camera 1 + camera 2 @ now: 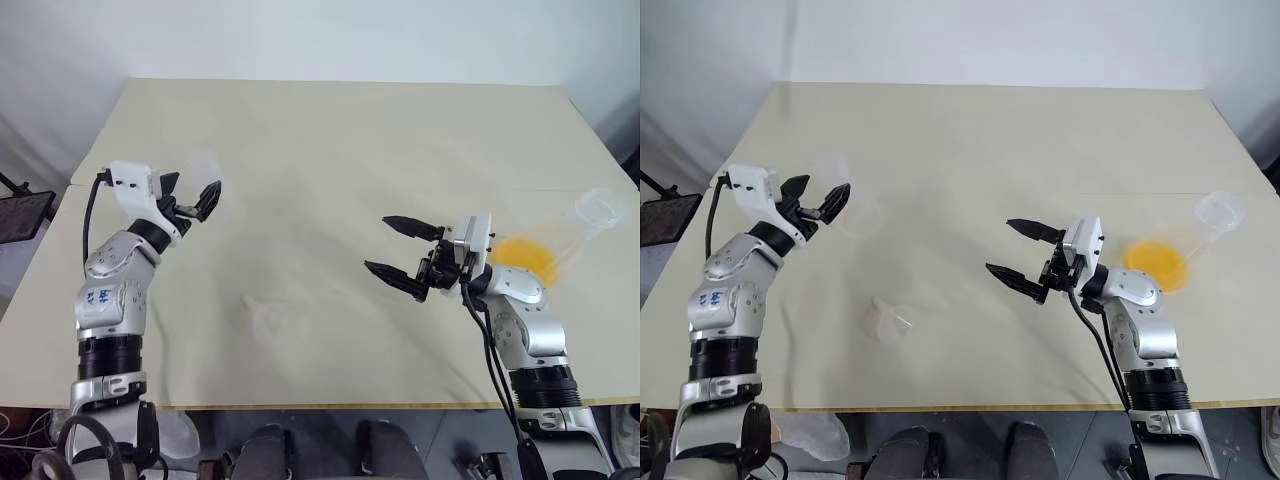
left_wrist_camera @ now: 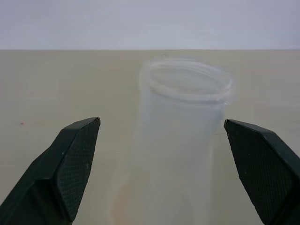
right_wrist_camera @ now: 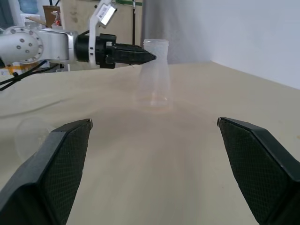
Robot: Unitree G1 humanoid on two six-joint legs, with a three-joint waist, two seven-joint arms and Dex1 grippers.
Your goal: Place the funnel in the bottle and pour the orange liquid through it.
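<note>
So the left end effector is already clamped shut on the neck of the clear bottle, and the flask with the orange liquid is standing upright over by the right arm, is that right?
Not quite. The left end effector is open, its fingers standing apart on either side of the bottle without gripping it, as the left wrist view shows. The rest holds: the flask with the orange liquid stands upright near the right arm.

orange liquid (image 1: 1156, 262), clear bottle (image 2: 183, 136), beige table (image 1: 990, 140)

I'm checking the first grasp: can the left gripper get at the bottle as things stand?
Probably yes. The left gripper is open, its fingers flanking the neck of the upright bottle without touching, and nothing stands between them.
</note>
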